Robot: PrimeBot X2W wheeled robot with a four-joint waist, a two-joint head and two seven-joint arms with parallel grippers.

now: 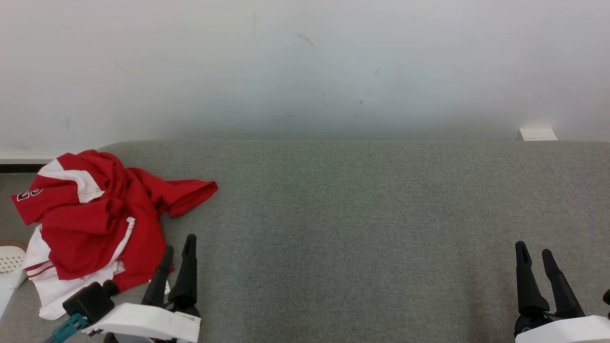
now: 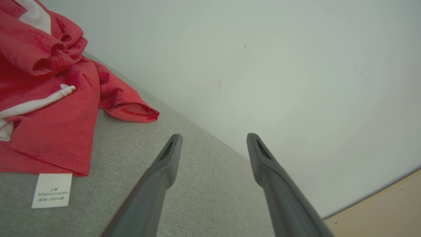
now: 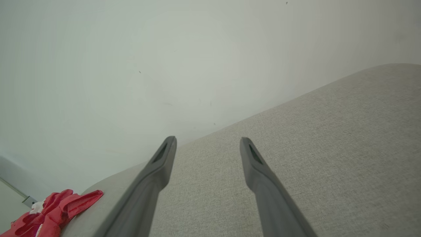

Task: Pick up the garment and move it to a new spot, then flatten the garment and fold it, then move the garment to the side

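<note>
A red and white garment lies crumpled at the far left of the grey fabric surface, one red sleeve stretched out to the right. My left gripper stands open just right of the garment's lower edge, with nothing between its fingers. In the left wrist view the garment fills the left side, a white care label at its hem, and the left gripper points past it toward the wall. My right gripper stands open and empty at the lower right, far from the garment; its wrist view shows the right gripper over bare fabric.
A pale wall runs along the back of the grey surface. A small white block sits at the back right edge. A white perforated object lies off the surface's left edge. The garment overhangs that left edge.
</note>
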